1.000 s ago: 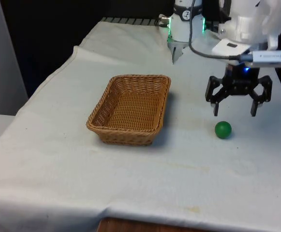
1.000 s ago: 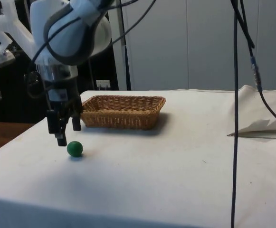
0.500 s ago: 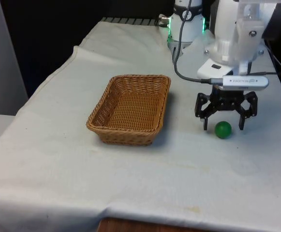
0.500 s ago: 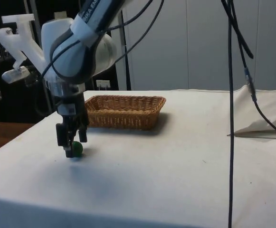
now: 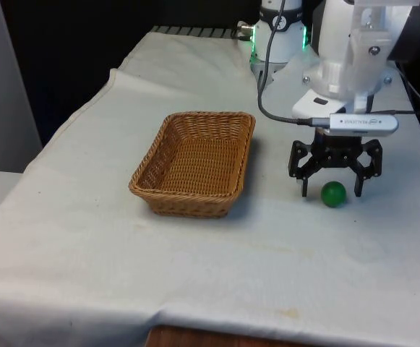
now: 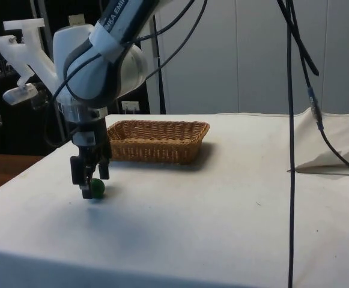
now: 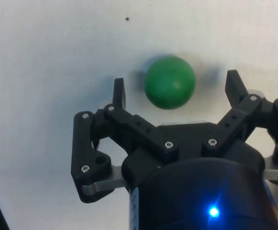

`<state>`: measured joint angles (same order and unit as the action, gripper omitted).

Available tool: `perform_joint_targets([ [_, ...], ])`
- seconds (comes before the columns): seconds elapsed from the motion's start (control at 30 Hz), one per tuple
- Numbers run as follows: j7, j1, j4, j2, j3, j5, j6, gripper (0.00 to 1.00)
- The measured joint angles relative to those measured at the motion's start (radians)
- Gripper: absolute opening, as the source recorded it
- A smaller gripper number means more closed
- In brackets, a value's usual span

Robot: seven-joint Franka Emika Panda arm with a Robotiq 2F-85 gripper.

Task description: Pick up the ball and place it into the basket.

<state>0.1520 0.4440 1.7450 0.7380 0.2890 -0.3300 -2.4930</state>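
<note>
A small green ball (image 5: 332,194) (image 6: 96,188) (image 7: 170,82) lies on the white cloth, to the front view's right of the basket. My gripper (image 5: 332,191) (image 6: 90,189) (image 7: 176,86) is low over it, open, with one finger on each side of the ball and a gap between each finger and the ball. The fingertips (image 7: 118,88) reach nearly to the cloth. A rectangular woven wicker basket (image 5: 195,160) (image 6: 156,139) stands on the cloth, with nothing in it.
The cloth-covered table (image 5: 217,267) stretches wide around the basket and ball. A black cable (image 6: 294,144) hangs down in the side view, and a fold of cloth (image 6: 333,150) lies at the table's far side there.
My gripper has come down from above and to the front view's right of the ball to straddle it. In the last half second it sank only slightly. The ball and basket have not moved.
</note>
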Motion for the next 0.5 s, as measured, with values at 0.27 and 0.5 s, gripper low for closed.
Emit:
perform_joint_targets([
  [0.27,0.001,0.000,0.000,0.002,0.006,0.000,0.000,0.56],
  [0.5,0.001,0.000,0.000,0.003,0.007,0.000,0.000,0.00],
])
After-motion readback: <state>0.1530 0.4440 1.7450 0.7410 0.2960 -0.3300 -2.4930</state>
